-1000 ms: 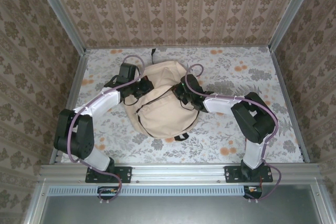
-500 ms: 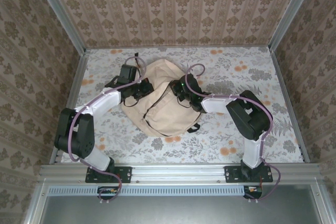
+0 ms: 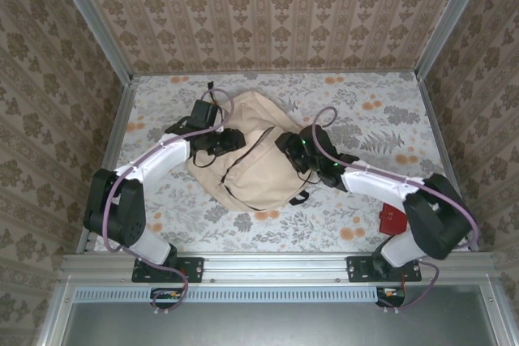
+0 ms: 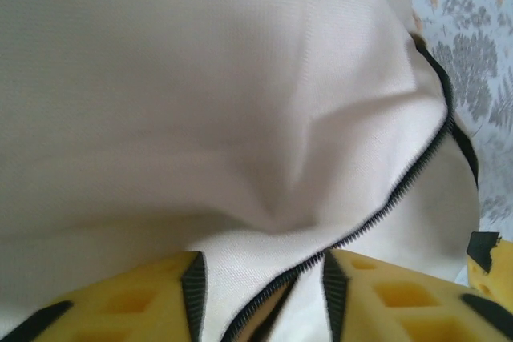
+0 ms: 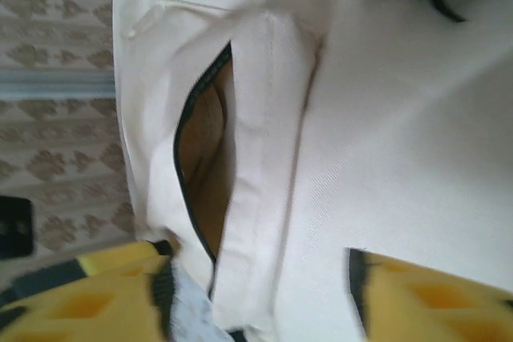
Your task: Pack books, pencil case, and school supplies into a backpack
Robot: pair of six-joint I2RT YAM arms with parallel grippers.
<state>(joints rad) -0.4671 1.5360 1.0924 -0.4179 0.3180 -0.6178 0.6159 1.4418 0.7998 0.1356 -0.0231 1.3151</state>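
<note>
Evidently the left pincer [image 3: 230,140] and right pincer [image 3: 289,145] have just parted, freeing the backpack [image 3: 258,177], whose zipper mouth [image 5: 202,167] gapes for packing.

Top external view high behind at 6 o'clock, looking down toward 12 o'clock over the table [image 3: 365,119], both wrist views close against the backpack [image 3: 259,176], left at its zipper seam [image 4: 401,188], right at an open slit [image 5: 200,174], backpack shared by all three

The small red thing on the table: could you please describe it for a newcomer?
Start at the beige backpack in the middle. Go toward the near right corner, beside the right arm's elbow. The red thing is small, the only bright red on the table.
</note>
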